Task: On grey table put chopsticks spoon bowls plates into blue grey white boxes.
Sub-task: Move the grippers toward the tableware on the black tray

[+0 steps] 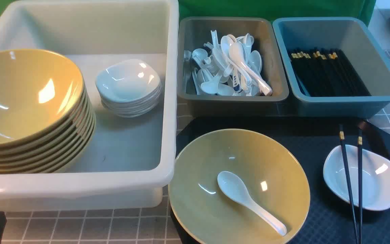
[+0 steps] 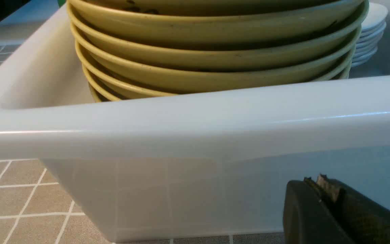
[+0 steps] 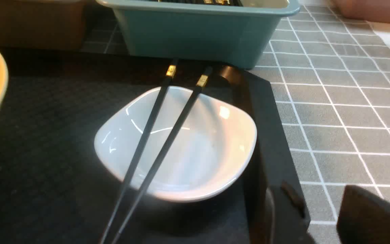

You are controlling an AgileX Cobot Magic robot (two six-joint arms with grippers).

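A white box point(image 1: 168, 101) is set along the left edge of the surface point(image 1: 80, 227). Inside it, stacked bowls point(image 1: 29, 101) are nested against its left wall, and stacked plates point(image 1: 129, 88) are placed towards its far right corner, apart from the bowls. A grey box point(image 1: 232, 99) and a blue box point(image 1: 350, 101) are set side by side along the far edge, with the blue one nearer the right edge. A heap of spoons point(image 1: 229, 67) is held in the grey box, and a bundle of chopsticks point(image 1: 327, 73) is laid flat in the blue one.

A black tray point(image 1: 317, 142) is placed at the near edge, in front of the two smaller boxes. A single bowl point(image 1: 242, 152) is stood upright at the tray's near left corner, and a spoon point(image 1: 245, 198) is laid inside it, scoop up. A single plate point(image 1: 377, 183) is set by the tray's right edge. A pair of chopsticks point(image 1: 349, 183) is laid across that plate, with the gold-banded ends pointed towards the tray's far edge.

The left pincer point(image 2: 320, 184) is seen clenched on nothing, low at the near left corner of the surface, just beside the near wall of the white box. Only a dark part of the right pincer point(image 3: 374, 217) is shown, near the tray's right edge; it is partly open, with nothing held.
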